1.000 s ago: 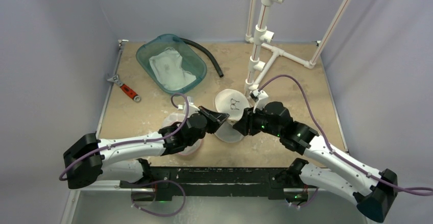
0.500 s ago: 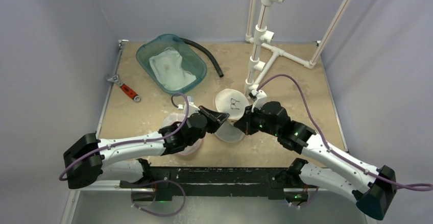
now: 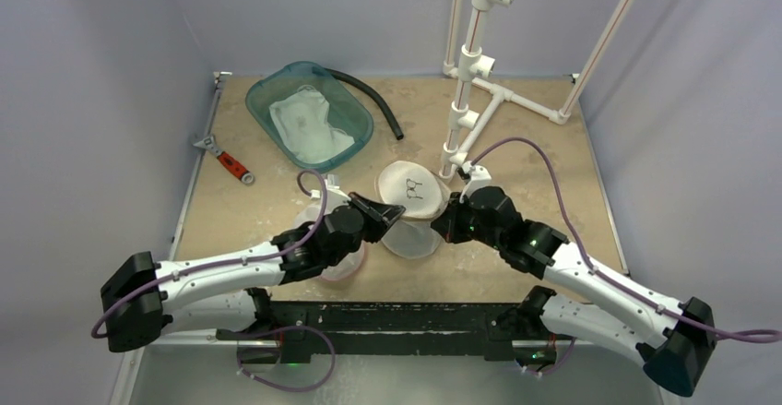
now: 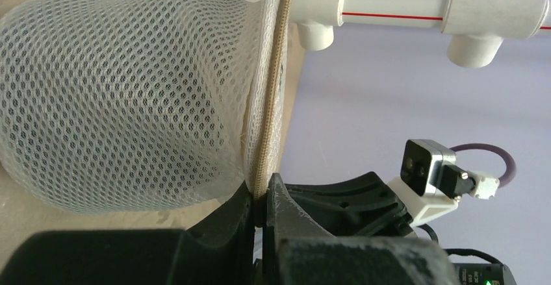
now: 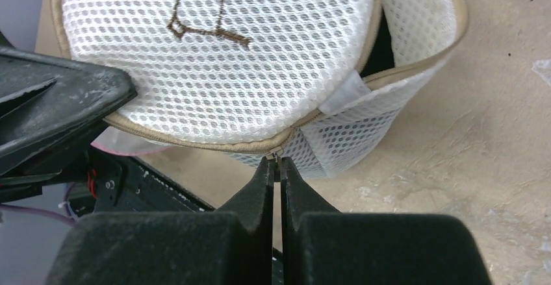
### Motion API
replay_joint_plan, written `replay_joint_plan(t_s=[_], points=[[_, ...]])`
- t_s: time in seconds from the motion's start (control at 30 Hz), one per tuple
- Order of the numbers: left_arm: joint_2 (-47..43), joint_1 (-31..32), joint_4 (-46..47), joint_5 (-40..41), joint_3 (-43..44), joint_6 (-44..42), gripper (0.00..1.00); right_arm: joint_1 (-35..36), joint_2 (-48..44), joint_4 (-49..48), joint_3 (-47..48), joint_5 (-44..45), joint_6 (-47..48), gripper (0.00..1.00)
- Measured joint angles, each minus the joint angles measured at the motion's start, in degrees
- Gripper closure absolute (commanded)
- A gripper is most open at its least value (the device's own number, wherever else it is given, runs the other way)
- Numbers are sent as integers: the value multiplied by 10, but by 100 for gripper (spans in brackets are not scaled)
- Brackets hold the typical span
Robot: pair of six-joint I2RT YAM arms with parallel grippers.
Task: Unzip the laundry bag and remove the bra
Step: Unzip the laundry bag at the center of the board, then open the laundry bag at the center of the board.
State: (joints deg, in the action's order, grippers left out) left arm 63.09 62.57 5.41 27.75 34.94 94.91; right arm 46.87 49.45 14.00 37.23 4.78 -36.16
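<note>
- Sandy-brown worktop point(image 3: 516, 137) with grey-purple walls around it. The round mesh laundry bag point(image 3: 410, 191) is near the middle, right between the two arms.
- The right fingers point(image 5: 275, 163) are squeezed tight on the tiny metal zip pull point(image 5: 274, 157), at the edge of the bag nearest to them.
- The left fingers point(image 4: 262, 197) are squeezed tight on the tan zip edge point(image 4: 269, 90) on the other side of the bag. I think this is to stop the bag sliding.
- The zip runs all the way round the lid, the flat part with the little brown bra drawing point(image 5: 208, 6).
- In the right wrist view, a dark gap point(image 5: 384, 45) shows to the right of the pull, so that part looks open. To the left, the edge looks shut and curves away toward the left fingers.
- So I think the pull must next go along that curve, toward the left fingers. The right arm is the one at the pull.
- I cannot see the bra; it is probably inside the bag.
- Farther off are a teal tub point(image 3: 267, 87) with a white cloth point(image 3: 309, 119) in it, a black hose point(image 3: 373, 101), a red-handled wrench point(image 3: 226, 160) and a white pipe frame point(image 3: 475, 73).
</note>
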Motion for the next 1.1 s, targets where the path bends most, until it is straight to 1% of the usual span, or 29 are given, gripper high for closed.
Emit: replay_joint_plan(t_s=[0.3, 0.33, 0.37, 0.4, 0.43, 0.47, 0.5, 0.53, 0.6, 0.7, 0.77, 0.9, 1.0, 1.1], points=[[-47, -1, -19, -3, -35, -2, 100, 5, 6, -2, -2, 35, -55, 100], [-48, -1, -18, -5, -37, -4, 100, 6, 4, -2, -2, 36, -59, 94], [-48, -1, -17, -7, -38, -9, 100, 6, 3, -2, -2, 37, -61, 75], [-47, -1, -15, -10, -39, -17, 92, 6, 1, -2, -2, 36, -62, 57], [-46, -1, -12, -15, -39, -29, 78, 6, 0, -1, -2, 35, -63, 44], [-44, -2, -7, -20, -39, -43, 64, 5, -2, 2, -2, 38, -64, 33], [-42, -3, -2, -25, -39, -58, 53, 4, -5, 5, -2, 40, -61, 27], [-38, -3, 2, -32, -39, -74, 46, 3, -10, 8, -2, 42, -58, 25], [-31, -4, 7, -47, -39, -104, 39, 3, -27, 16, -2, 45, -52, 23], [-28, -4, -5, -67, -31, -142, 37, 3, -63, 41, 2, 45, -50, 23], [-29, -4, -29, -75, -16, -168, 36, 3, -86, 59, 8, 47, -50, 23], [-63, -4, -114, -77, 15, -208, 33, 3, -108, 70, 15, 54, -57, 23], [-122, -3, -201, -61, 36, -229, 27, 3, -113, 70, 14, 58, -66, 24], [-192, -4, -281, -22, 57, -243, 22, 3, -118, 63, 4, 58, -70, 24]])
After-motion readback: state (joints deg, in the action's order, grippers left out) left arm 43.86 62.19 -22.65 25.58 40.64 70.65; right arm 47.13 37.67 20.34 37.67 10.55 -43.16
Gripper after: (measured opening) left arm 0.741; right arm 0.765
